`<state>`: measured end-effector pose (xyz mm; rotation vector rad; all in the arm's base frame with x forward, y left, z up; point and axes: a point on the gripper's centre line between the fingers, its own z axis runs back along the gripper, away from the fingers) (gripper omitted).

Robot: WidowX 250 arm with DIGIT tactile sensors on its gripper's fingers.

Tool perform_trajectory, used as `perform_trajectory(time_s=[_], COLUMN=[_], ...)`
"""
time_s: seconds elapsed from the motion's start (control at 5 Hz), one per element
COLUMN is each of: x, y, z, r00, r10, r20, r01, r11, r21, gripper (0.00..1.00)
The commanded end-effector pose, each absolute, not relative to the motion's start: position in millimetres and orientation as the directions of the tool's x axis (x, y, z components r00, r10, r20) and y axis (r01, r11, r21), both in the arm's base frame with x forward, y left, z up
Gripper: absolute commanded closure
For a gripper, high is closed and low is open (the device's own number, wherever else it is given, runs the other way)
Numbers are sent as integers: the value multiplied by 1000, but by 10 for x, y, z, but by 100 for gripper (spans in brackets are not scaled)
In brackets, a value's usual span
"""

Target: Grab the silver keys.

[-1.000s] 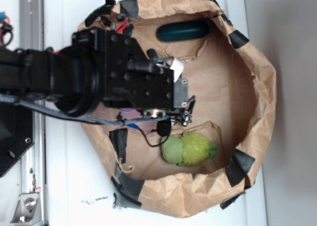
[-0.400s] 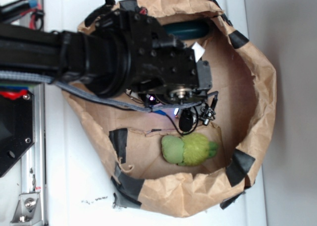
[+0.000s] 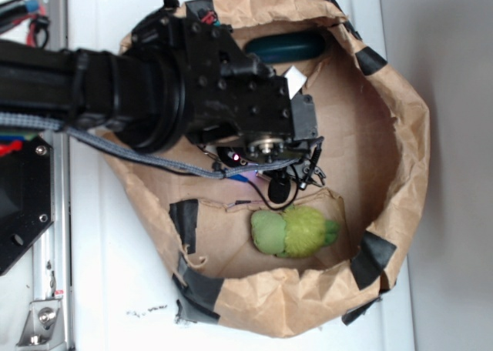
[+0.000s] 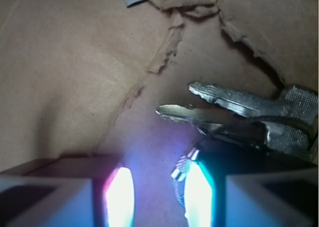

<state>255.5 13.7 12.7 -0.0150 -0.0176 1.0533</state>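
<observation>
silver keys (image 4: 249, 112) just ahead, right of jaws — untouched

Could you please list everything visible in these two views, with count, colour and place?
keys: one bunch, silver, on the brown paper just right of the fingers in the wrist view; hidden in the exterior view
plush toy: one, green, lower part of the bag
dark object: one, teal, top of the bag, partly behind the arm
paper bag: one, brown, rim patched with black tape, on the white surface
white surface: one, under the bag
arm: one, black, reaching in from the left
gripper: one, glowing fingers parted, part of the keys' wire ring between them, low over the paper
</observation>
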Motion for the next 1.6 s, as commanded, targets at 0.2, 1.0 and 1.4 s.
perform_trajectory(time_s=[0.2, 1.0, 1.4], x=[2494, 2338, 2412], y=[191, 490, 782], z=[140, 665, 1111], r00=[505, 563, 505], r10=[863, 826, 861], r20=[13, -15, -62], r01=[-863, -819, -845], r11=[505, 556, 480], r21=[-36, -144, -235], gripper=[100, 100, 100])
